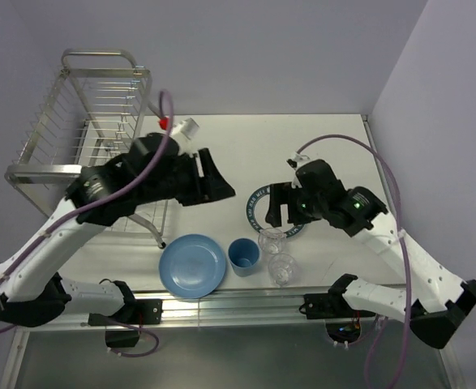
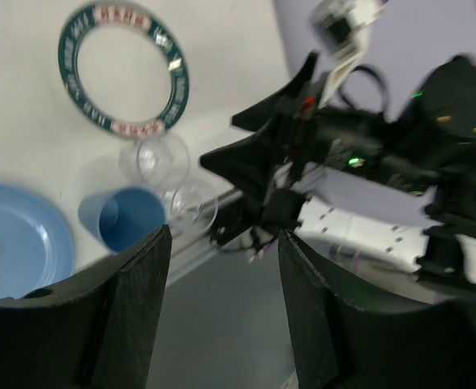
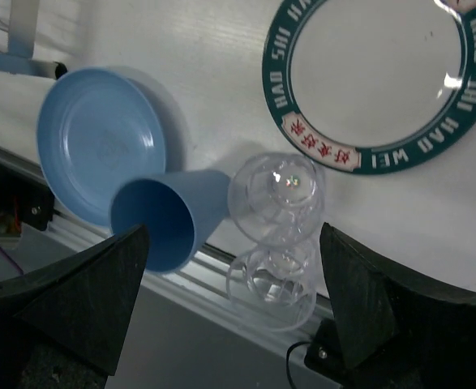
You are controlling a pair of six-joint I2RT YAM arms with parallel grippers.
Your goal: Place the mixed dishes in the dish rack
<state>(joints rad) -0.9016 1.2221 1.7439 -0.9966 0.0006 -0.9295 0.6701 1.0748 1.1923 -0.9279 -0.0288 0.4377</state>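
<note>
Right gripper (image 3: 233, 235) fingers fill the bottom of its wrist view, spread wide with nothing between them. Right below the gap we see the far glass (image 3: 274, 190) and the near glass (image 3: 272, 284), touching or nearly so, both upright with mouths up. Cup (image 3: 169, 215) sits just left of them. Blue plate (image 3: 100, 134) is just left of the cup, and lettered plate (image 3: 375, 73) lies flat beyond the glasses. All five rest on the table (image 1: 327, 146) toward its near edge. We see none in the rack (image 1: 92, 121). Bowl: we cannot find it in any view.

Left gripper (image 1: 217, 182) is apart and empty too, above the table between rack and lettered plate, tips pointing right.

Key relation: from above, the right gripper hangs over the lettered plate's near-left rim, and the glasses lie just nearward of it, almost under the fingers. So the right arm is nearer to glasses, cup and lettered plate. Rack stands far left, well apart from them, on the left arm's side, with the blue plate in between.

We judge loading not yet begun. The next pick is likely a glass or the cup. Their axis is vertical, so it needs a straight descent with fingers straddling the body, then a long carry left.
</note>
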